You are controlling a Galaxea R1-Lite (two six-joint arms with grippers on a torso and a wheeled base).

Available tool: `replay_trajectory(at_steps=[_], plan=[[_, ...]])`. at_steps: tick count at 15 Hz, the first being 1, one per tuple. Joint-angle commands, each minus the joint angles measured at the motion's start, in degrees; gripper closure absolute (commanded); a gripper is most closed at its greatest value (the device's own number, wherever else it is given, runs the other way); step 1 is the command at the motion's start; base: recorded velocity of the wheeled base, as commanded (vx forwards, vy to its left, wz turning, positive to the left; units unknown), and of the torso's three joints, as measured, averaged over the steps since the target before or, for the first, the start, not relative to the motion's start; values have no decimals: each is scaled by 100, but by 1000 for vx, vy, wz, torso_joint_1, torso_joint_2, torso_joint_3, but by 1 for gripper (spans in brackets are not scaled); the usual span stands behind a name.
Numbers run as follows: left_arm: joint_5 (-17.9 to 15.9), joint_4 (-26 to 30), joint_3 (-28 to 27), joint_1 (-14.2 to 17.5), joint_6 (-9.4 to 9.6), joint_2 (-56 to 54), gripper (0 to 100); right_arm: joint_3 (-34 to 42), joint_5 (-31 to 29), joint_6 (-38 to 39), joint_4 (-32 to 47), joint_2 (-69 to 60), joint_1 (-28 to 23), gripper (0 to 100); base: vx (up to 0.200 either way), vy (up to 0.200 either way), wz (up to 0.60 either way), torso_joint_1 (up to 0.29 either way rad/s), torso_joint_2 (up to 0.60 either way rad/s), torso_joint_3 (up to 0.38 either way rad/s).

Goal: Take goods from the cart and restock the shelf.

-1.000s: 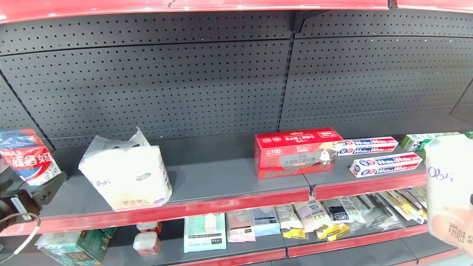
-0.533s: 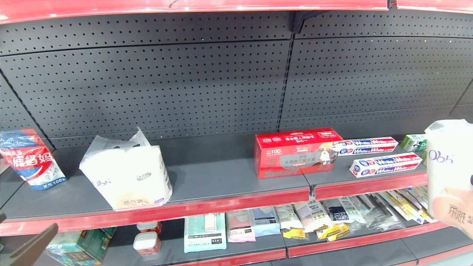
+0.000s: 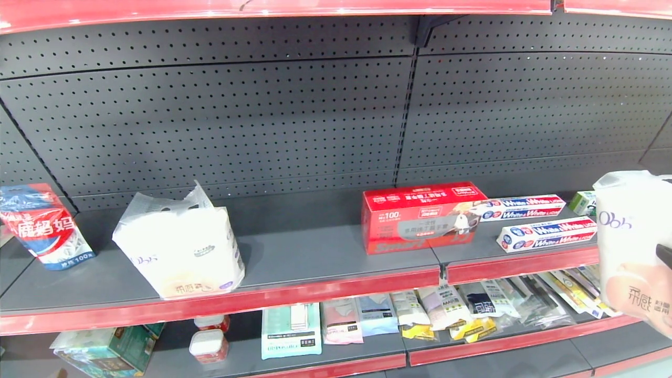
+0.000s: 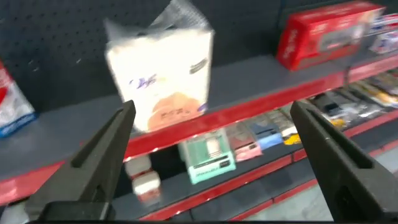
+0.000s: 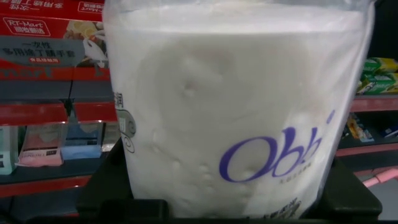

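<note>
At the right edge of the head view, a white plastic-wrapped tissue-roll pack hangs in front of the dark grey, red-edged shelf. The right wrist view shows the right gripper, its black fingers clamped on the pack's sides. The left wrist view shows the left gripper, fingers spread wide, facing a second white pack standing on the shelf.

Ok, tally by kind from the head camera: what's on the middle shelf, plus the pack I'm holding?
Tissue packs: 2, shelf pack, held pack
Toothpaste boxes: 2
Red box: 1
Red-and-blue bag: 1
Green box, partly hidden: 1
Total: 7
</note>
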Motion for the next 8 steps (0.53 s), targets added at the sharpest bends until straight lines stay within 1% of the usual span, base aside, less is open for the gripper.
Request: replay_trajectory(at_steps=[1, 5, 6, 8], plan=[[-144, -28, -88, -3, 8, -53, 0, 6, 3, -7, -1, 45, -16, 100, 0, 0, 0, 0, 0, 0], [-197, -28, -211, -3, 96, 53, 0, 23, -5, -34, 8, 36, -25, 100, 0, 0, 0, 0, 0, 0], [-329, -28, -211, -3, 114, 53, 0, 23, -5, -43, 8, 45, -25, 100, 0, 0, 0, 0, 0, 0], [-434, -28, -193, -3, 122, 61, 0, 15, -14, -43, 8, 54, -34, 100, 0, 0, 0, 0, 0, 0]])
